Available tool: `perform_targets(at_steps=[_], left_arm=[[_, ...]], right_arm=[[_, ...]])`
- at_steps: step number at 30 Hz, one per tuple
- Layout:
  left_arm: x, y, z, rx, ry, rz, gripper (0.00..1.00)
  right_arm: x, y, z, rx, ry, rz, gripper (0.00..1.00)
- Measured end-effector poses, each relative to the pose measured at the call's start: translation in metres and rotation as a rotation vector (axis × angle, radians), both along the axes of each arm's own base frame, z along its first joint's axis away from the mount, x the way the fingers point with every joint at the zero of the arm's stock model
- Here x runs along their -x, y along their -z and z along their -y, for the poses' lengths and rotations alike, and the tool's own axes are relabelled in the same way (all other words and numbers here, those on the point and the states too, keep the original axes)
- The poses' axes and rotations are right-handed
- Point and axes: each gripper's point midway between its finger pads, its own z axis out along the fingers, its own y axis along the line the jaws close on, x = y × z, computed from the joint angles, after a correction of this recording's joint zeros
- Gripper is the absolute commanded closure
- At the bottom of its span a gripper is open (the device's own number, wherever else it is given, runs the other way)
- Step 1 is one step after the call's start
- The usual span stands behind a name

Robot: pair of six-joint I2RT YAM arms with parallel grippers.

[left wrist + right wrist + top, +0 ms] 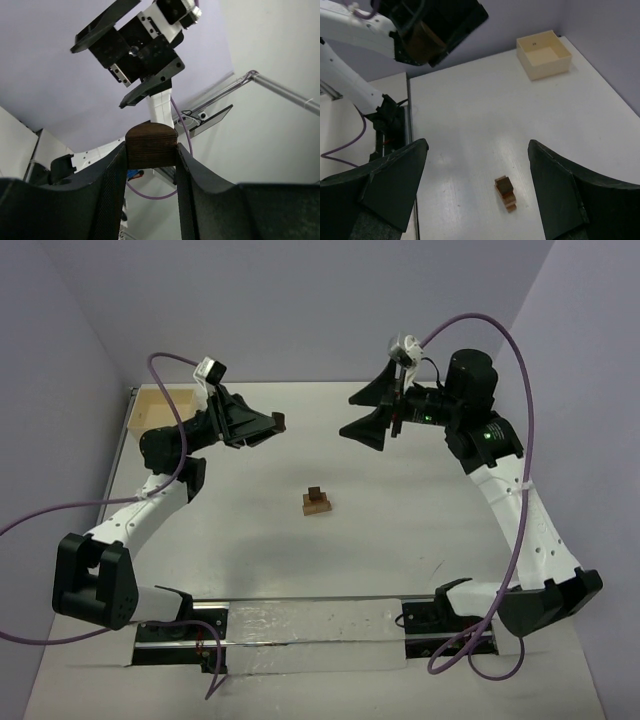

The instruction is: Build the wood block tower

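Note:
The wood block tower (318,501) stands mid-table: a tan base, a reddish-brown middle, a dark brown piece on top. It also shows in the right wrist view (505,192). My left gripper (276,424) is raised at the back left, shut on a dark brown wood block (151,146) with a rounded top, pinched between its fingertips; the block shows in the top view (281,422) and in the right wrist view (422,42). My right gripper (372,417) is raised at the back right, wide open and empty, high above the tower (476,187).
A pale square wooden box (158,406) sits at the back left corner, also in the right wrist view (543,54). Purple walls close the back and sides. The arm bases and a metal rail (300,615) line the near edge.

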Motion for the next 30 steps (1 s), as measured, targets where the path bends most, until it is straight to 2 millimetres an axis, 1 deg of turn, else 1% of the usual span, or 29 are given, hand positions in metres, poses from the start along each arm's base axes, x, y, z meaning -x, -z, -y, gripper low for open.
perform_targets(at_steps=[2, 6, 9, 12, 14, 17, 21, 27, 30], left_arm=[[0.000, 0.009, -0.001, 0.003, 0.009, -0.045, 1.00], [-0.003, 0.024, -0.001, 0.000, 0.017, -0.122, 1.00], [-0.003, 0.030, -0.001, 0.002, 0.018, -0.149, 1.00], [-0.004, 0.039, 0.000, 0.000, 0.016, -0.178, 1.00], [-0.005, 0.043, 0.000, 0.001, 0.016, -0.197, 1.00], [-0.005, 0.044, 0.000, 0.005, 0.013, -0.206, 1.00], [-0.005, 0.043, 0.001, 0.010, 0.014, -0.207, 1.00], [0.001, 0.044, 0.006, 0.008, 0.036, -0.211, 1.00], [0.003, 0.048, 0.007, 0.003, 0.041, -0.223, 1.00]], right_arm=[[0.003, -0.006, -0.012, -0.008, -0.045, 0.021, 0.15], [0.013, -0.009, -0.042, 0.029, -0.146, 0.100, 0.17], [0.025, -0.002, -0.062, 0.070, -0.207, 0.152, 0.16], [0.036, 0.006, -0.075, 0.105, -0.248, 0.185, 0.16], [0.040, 0.011, -0.080, 0.123, -0.264, 0.199, 0.16], [0.040, 0.017, -0.083, 0.142, -0.272, 0.209, 0.16], [0.037, 0.021, -0.088, 0.159, -0.269, 0.216, 0.16], [0.032, 0.021, -0.093, 0.170, -0.255, 0.221, 0.18], [0.029, 0.018, -0.096, 0.169, -0.250, 0.229, 0.25]])
